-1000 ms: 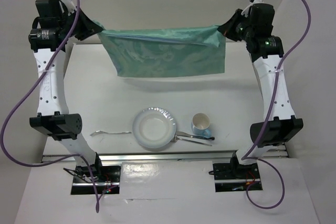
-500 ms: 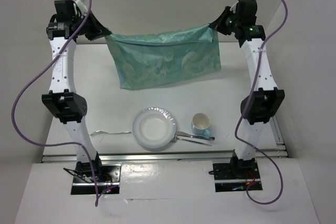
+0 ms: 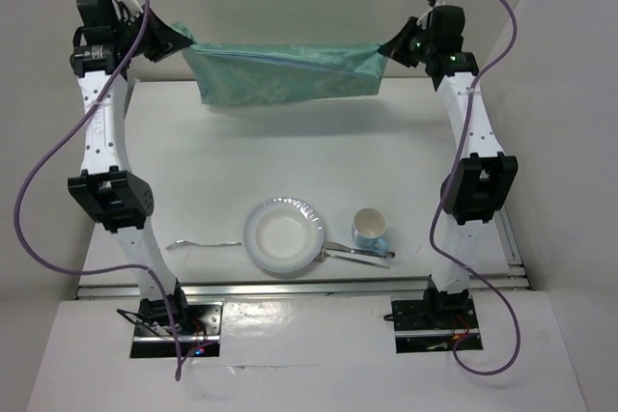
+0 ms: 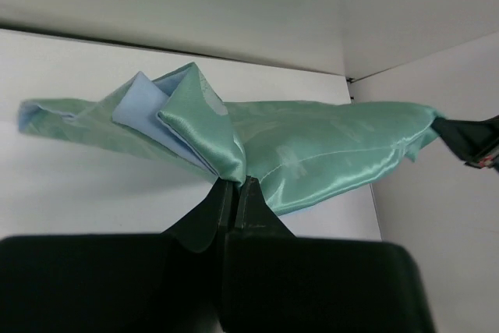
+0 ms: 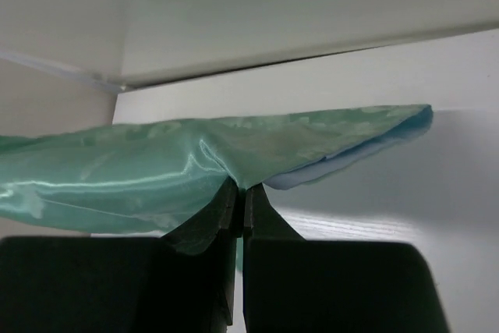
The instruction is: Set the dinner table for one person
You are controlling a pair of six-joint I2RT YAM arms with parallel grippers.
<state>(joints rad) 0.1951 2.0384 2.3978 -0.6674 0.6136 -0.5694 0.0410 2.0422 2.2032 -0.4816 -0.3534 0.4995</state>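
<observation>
Table [image 3: 193, 161]: white and rectangular, filling the middle of the top view; the arm bases are bolted at its near edge, and walls are seen to its left, right and far sides.
Rail [image 3: 290, 287]: a metal strip is seen along the table's near edge, between the two bases.
Left gripper [image 3: 185, 42]: raised over the far left corner; its jaws are pressed together on the mat's left end, as seen at the wrist [image 4: 236, 183].
Right gripper [image 3: 384, 48]: raised over the far right corner; its jaws are clamped on the mat's right end, as seen at the wrist [image 5: 240, 189].
Mat [image 3: 285, 74]: teal-green, patterned and glossy, with a pale blue underside shown at the folded corners [image 4: 312, 154] [image 5: 117, 177]. It is stretched between the two grippers above the far edge, its lower edge hanging down. Whether that edge touches the table cannot be told.
Plate [image 3: 283, 237]: white, laid near the middle of the near edge.
Fork [image 3: 203, 243]: laid flat left of the plate, apart from it.
Cup [image 3: 370, 229]: stood upright right of the plate, its opening upward.
Utensil [image 3: 359, 254]: laid flat near the near edge, from the plate's right rim to below the cup; its kind cannot be told.
</observation>
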